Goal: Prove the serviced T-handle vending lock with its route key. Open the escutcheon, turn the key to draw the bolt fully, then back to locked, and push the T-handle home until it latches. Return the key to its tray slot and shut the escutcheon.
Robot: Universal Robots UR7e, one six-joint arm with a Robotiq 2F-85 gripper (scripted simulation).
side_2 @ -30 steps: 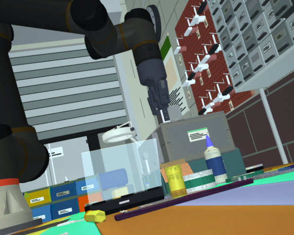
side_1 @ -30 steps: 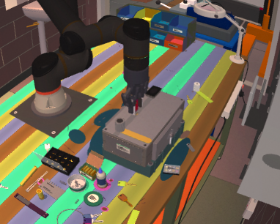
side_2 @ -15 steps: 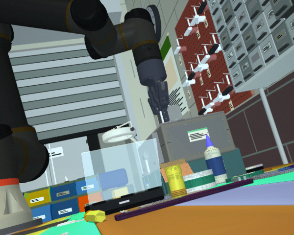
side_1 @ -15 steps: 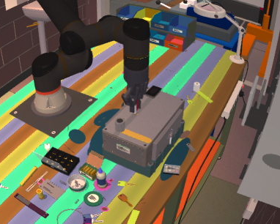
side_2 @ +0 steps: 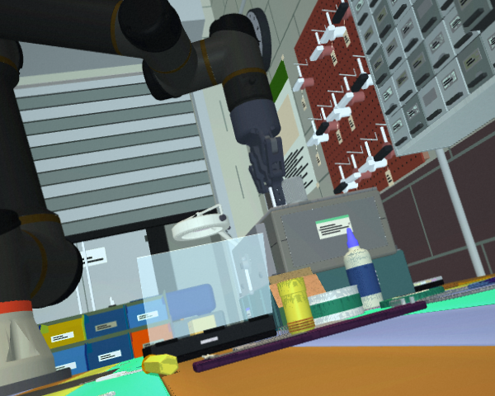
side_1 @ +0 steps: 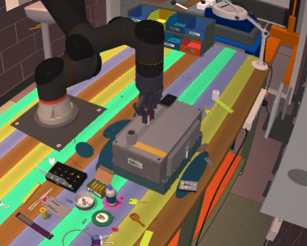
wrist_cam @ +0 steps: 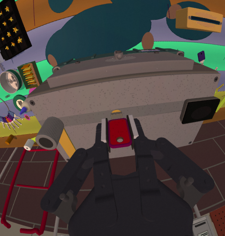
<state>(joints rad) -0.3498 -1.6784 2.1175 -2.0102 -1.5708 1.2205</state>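
Note:
The blade of the route key is hidden inside the lock; only its red bow with a small hole shows. I hold that bow in my closed gripper, on top of the grey lock box. A small amber part shows just beyond the bow. The black square escutcheon stands swung aside at the box's far corner. A knurled grey knob stands on the top near an orange strip.
Behind the box stand coloured parts bins and a magnifier lamp. A black tray of brass parts, a glue bottle, tins and loose keys lie in front. The bench edge runs close on the right.

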